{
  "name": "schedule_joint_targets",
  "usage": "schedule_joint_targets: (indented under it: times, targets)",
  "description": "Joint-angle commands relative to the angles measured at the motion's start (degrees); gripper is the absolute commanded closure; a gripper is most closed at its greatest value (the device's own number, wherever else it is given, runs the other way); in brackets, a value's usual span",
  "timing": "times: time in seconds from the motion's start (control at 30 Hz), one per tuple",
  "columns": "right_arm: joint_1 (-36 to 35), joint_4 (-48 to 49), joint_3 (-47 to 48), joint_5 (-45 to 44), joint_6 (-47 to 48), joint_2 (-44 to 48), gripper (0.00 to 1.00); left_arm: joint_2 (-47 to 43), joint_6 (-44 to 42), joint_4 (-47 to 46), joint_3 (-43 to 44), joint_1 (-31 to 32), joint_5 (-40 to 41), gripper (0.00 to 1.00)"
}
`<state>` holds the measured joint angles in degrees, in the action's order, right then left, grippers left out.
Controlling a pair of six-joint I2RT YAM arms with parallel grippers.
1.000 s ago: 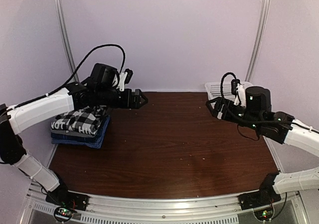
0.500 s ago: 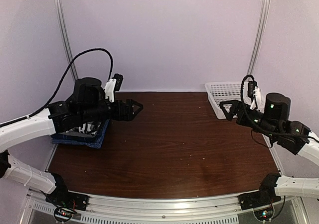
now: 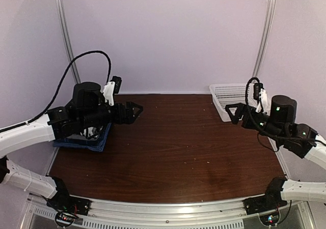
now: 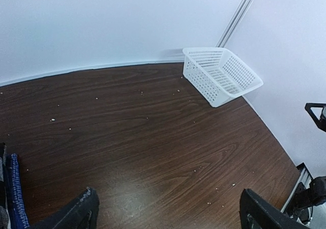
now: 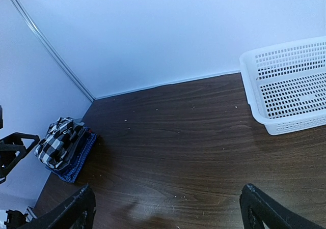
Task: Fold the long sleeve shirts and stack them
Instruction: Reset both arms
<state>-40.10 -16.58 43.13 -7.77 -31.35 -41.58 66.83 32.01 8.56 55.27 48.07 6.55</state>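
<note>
- Left tool (image 3: 133, 109) hangs above the counter (image 3: 178, 152), just right of the shirt stack; fingers spread wide, nothing between them; its wrist view shows only bare wood under the gap.
- Right tool (image 3: 233, 112) hovers near the white mesh basket (image 3: 226, 92) at the far right; fingers likewise spread, pinching nothing.
- Shirt stack (image 5: 65, 150) sits at the counter's left edge, near the wall; plaid shirt (image 5: 58, 140) on top, folded but a little rumpled; blue shirt (image 5: 79, 163) at the bottom; layers between too small to tell; from above, the left arm hides most of the pile.
- No loose shirt shows on the counter; no cloth shows in the visible part of the basket.
- Judgement: folding and stacking look done, or nearly so; both arms stand off the pile.
- Next move, likely: bring both arms to rest without brushing the stack; the left arm reaches right over it, so lift before swinging; if a shirt lies out of view, fetch that first.
</note>
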Motion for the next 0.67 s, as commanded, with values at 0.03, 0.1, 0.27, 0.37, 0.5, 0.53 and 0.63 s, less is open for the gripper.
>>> schedule_joint_targets:
  times: [0.03, 0.1, 0.27, 0.37, 0.5, 0.53, 0.63]
  targets:
    - [0.3, 1.0, 1.0, -1.6, 1.0, 0.2, 0.00, -1.8, -0.3, -2.1, -1.0, 0.2, 2.3, 0.02]
    - [0.2, 1.1, 0.9, -1.6, 1.0, -0.1, 0.00, -1.9, -0.3, -2.1, -1.2, 0.3, 2.5, 0.02]
    - [0.2, 1.0, 1.1, -1.6, 1.0, -0.1, 0.00, -2.1, -0.2, -2.2, -1.1, 0.3, 2.9, 0.02]
    - [0.2, 1.1, 1.0, -1.8, 1.2, 0.2, 0.00, -1.9, -0.2, -2.2, -1.1, 0.3, 3.0, 0.02]
    - [0.3, 1.0, 1.2, -1.7, 1.4, 0.1, 0.00, -2.0, -0.3, -2.1, -1.2, 0.3, 2.9, 0.02]
    - [0.2, 0.9, 1.2, -1.7, 1.3, 0.0, 0.00, -2.0, -0.3, -2.0, -1.2, 0.2, 3.1, 0.02]
    - [0.2, 1.0, 1.2, -1.8, 1.3, -0.2, 0.00, -2.0, -0.3, -1.7, -1.2, 0.3, 3.2, 0.02]
